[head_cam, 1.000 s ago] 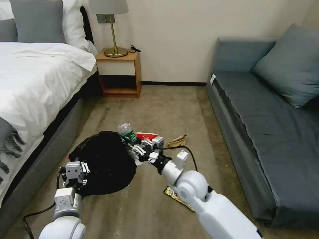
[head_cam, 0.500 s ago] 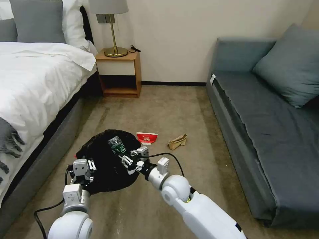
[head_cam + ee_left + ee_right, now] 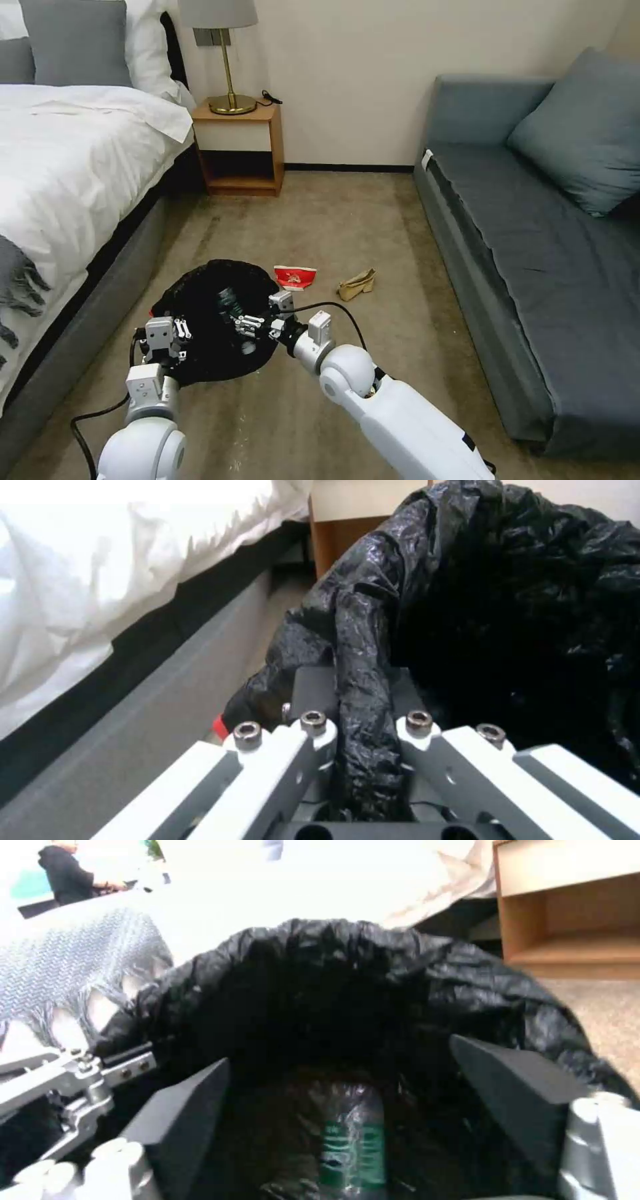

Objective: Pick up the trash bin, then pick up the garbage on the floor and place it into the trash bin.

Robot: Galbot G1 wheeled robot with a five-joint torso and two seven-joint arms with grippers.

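From my head, my left hand grips the near rim of the bin, its black liner bunched around my fingers. My right hand hangs over the mouth of the bin, and the bottle lies just beyond it, down inside the liner. Past my right hand, out on the carpet, the red-and-white paper cup lies near the bin and the crumpled tan paper a little farther off to my right.

At my left wrist, my left hand is clamped on a twisted fold of the black bag, with the bed frame close alongside.

At my right wrist, my right hand stands spread apart and empty, and the bottle with its green label rests below it at the bottom of the bin.

I judge the bottle as dropped, so this step is finishing. Next I should lift my right hand clear of the liner without snagging it and reach for the yellow snack wrapper under my right arm, while my left hand holds the bin steady.
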